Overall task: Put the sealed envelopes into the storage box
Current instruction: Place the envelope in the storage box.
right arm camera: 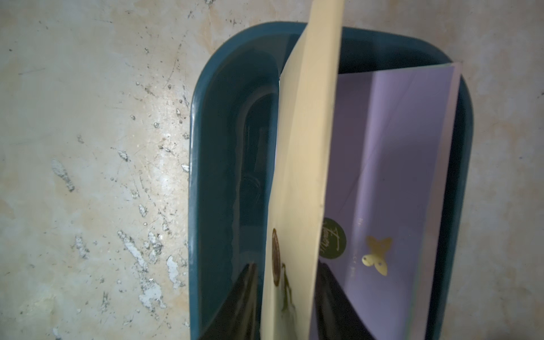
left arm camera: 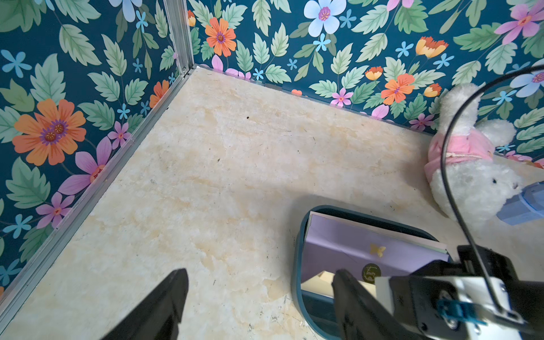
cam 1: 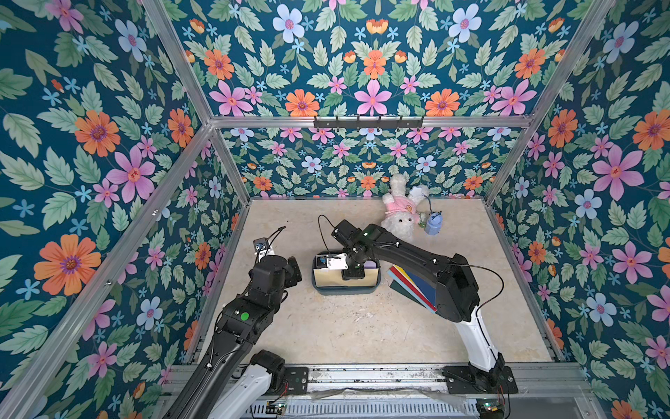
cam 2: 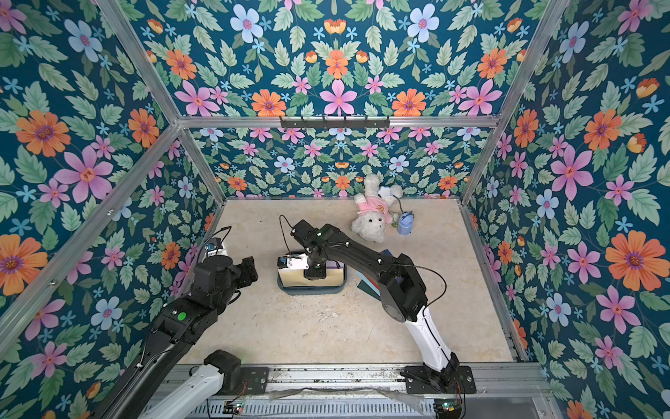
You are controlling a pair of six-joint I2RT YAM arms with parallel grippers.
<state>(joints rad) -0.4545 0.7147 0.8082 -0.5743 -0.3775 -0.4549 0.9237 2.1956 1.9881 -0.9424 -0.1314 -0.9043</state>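
Over the storage box (right arm camera: 200, 176), R gripper (right arm camera: 287, 266) brackets a cream envelope (right arm camera: 306, 132) on edge beside a lilac envelope (right arm camera: 397, 176), can't tell if pinched; dropped tilted, it could flop over the low wall; spare envelopes (cam 1: 409, 286) lie just beside.

Floral walls (cam 1: 90, 145), beige marbled floor (cam 1: 344, 326)

Left gripper (left arm camera: 259, 270) spread wide, black fingers (left arm camera: 167, 300) gripping nothing, bare cream marble-look tabletop (left arm camera: 220, 176) between them. Just beside one finger: shallow dark teal plastic tray (left arm camera: 297, 265), rounded corners. Inside it, lilac paper envelope (left arm camera: 347, 244) with dark round seal sticker (left arm camera: 371, 272) and gold butterfly (left arm camera: 377, 250); cream envelope (left arm camera: 316, 284) nearer hand. Farther ahead, white plush rabbit in pink top (left arm camera: 477, 182), against floral wall (left arm camera: 294, 44).
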